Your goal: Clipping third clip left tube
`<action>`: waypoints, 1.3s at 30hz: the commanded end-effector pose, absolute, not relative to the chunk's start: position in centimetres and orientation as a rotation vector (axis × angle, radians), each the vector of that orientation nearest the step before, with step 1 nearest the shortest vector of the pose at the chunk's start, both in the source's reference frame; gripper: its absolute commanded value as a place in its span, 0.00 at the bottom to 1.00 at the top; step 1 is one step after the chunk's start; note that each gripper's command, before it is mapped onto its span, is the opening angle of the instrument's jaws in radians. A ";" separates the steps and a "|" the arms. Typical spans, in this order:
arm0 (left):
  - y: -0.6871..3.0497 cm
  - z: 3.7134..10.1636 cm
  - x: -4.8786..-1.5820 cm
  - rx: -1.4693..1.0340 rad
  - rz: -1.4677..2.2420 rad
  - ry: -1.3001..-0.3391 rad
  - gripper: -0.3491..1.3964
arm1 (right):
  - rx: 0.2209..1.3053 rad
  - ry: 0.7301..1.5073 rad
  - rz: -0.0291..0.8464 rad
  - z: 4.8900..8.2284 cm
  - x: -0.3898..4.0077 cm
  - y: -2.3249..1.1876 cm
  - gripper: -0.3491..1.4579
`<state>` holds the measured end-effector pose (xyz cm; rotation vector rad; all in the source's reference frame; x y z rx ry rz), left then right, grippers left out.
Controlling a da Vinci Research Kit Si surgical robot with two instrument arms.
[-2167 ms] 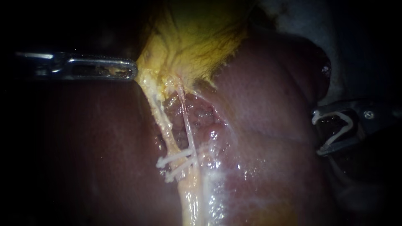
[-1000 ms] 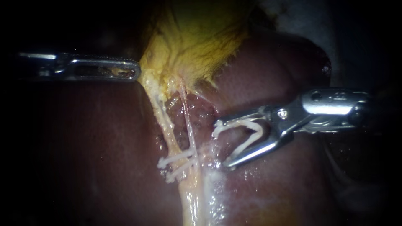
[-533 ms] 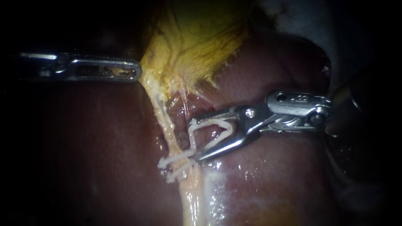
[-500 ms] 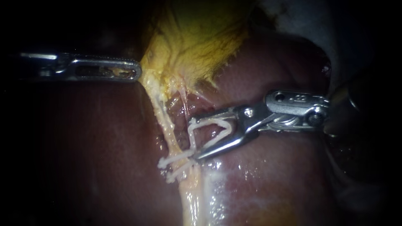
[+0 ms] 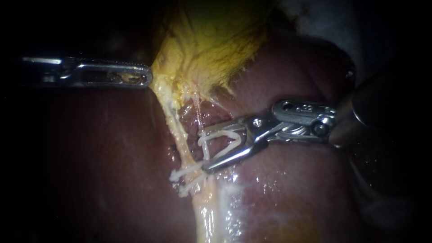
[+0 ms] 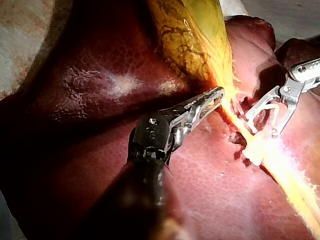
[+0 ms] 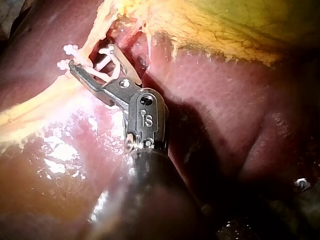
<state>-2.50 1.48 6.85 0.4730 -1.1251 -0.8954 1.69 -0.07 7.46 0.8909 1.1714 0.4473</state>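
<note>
My left instrument (image 5: 137, 75) comes in level and its jaws are shut on the lower edge of the yellow gallbladder (image 5: 211, 45). From there the pale left tube (image 5: 177, 130) runs down to two white clips (image 5: 186, 170) that lie across it. My right instrument (image 5: 202, 151) holds a white clip (image 5: 222, 140) spread wide between its jaws. Its tips reach the thin right tube (image 5: 198, 110), just right of the left tube and just above the two clips. The right wrist view shows the same jaws (image 7: 90, 57) beside the two clips (image 7: 65, 56).
Dark red liver (image 5: 292, 189) surrounds the tubes, wet and shiny below the right instrument. Raw pitted tissue (image 5: 216, 119) lies between the tubes under the gallbladder. The right instrument's dark shaft (image 5: 382, 103) fills the right side.
My right instrument has come in from the right edge with its clip, across the liver to the tubes, ending just above the two clips. The left instrument has held still.
</note>
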 end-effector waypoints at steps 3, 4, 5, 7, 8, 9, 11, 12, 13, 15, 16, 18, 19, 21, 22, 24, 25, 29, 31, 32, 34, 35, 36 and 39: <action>1.48 6.85 -2.50 0.473 -0.895 -1.125 0.00 | 0.895 1.165 0.457 7.55 1.71 -0.10 0.49; 1.48 6.85 -2.50 0.472 -0.895 -1.125 0.00 | 0.893 1.165 0.456 7.59 1.72 -0.11 0.49; 1.48 6.85 -2.51 0.472 -0.895 -1.125 0.00 | 0.895 1.163 0.460 7.62 1.73 -0.12 0.49; 1.47 6.86 -2.51 0.472 -0.895 -1.125 0.00 | 0.895 1.160 0.463 7.68 1.75 -0.15 0.49; 1.47 6.86 -2.51 0.471 -0.895 -1.125 0.00 | 0.897 1.158 0.466 7.70 1.75 -0.16 0.49; 1.47 6.86 -2.51 0.471 -0.895 -1.125 0.00 | 0.899 1.158 0.463 7.72 1.76 -0.17 0.49; 1.47 6.86 -2.52 0.471 -0.896 -1.125 0.00 | 0.903 1.155 0.462 7.76 1.78 -0.18 0.49; 1.47 6.86 -2.52 0.471 -0.896 -1.125 0.00 | 0.908 1.153 0.463 7.77 1.79 -0.19 0.49; 1.47 6.87 -2.52 0.471 -0.896 -1.125 0.00 | 0.910 1.153 0.460 7.79 1.80 -0.19 0.49; 1.47 6.87 -2.52 0.471 -0.896 -1.125 0.00 | 0.916 1.153 0.459 7.81 1.84 -0.20 0.49; 1.47 6.87 -2.52 0.471 -0.896 -1.125 0.00 | 0.917 1.156 0.458 7.81 1.86 -0.21 0.49; 1.47 6.87 -2.53 0.470 -0.896 -1.125 0.00 | 0.923 1.159 0.461 7.82 1.91 -0.22 0.49; 1.47 6.87 -2.53 0.470 -0.896 -1.125 0.00 | 0.924 1.159 0.459 7.82 1.92 -0.22 0.49; 1.47 6.87 -2.53 0.470 -0.896 -1.125 0.00 | 0.931 1.159 0.449 7.82 1.93 -0.22 0.49; 1.47 6.87 -2.53 0.470 -0.896 -1.125 0.00 | 0.936 1.158 0.443 7.82 1.92 -0.22 0.49; 1.47 6.87 -2.53 0.470 -0.896 -1.125 0.00 | 0.946 1.158 0.427 7.83 1.89 -0.22 0.49; 1.47 6.87 -2.53 0.470 -0.896 -1.125 0.00 | 0.945 1.162 0.426 7.83 1.87 -0.21 0.49; 1.46 6.87 -2.53 0.470 -0.896 -1.125 0.00 | 0.926 1.157 0.437 7.84 1.77 -0.19 0.49; 1.46 6.87 -2.53 0.470 -0.896 -1.125 0.00 | 0.921 1.143 0.436 7.85 1.69 -0.16 0.49; 1.46 6.87 -2.53 0.470 -0.896 -1.125 0.00 | 0.916 1.133 0.435 7.85 1.66 -0.14 0.49; 1.46 6.87 -2.53 0.470 -0.896 -1.125 0.00 | 0.907 1.111 0.434 7.86 1.58 -0.11 0.49; 1.46 6.87 -2.53 0.470 -0.896 -1.125 0.00 | 0.901 1.106 0.437 7.86 1.55 -0.09 0.49; 1.46 6.87 -2.53 0.470 -0.896 -1.125 0.00 | 0.899 1.104 0.438 7.86 1.50 -0.08 0.49; 1.46 6.88 -2.53 0.469 -0.896 -1.125 0.00 | 0.891 1.106 0.449 7.82 1.40 -0.03 0.50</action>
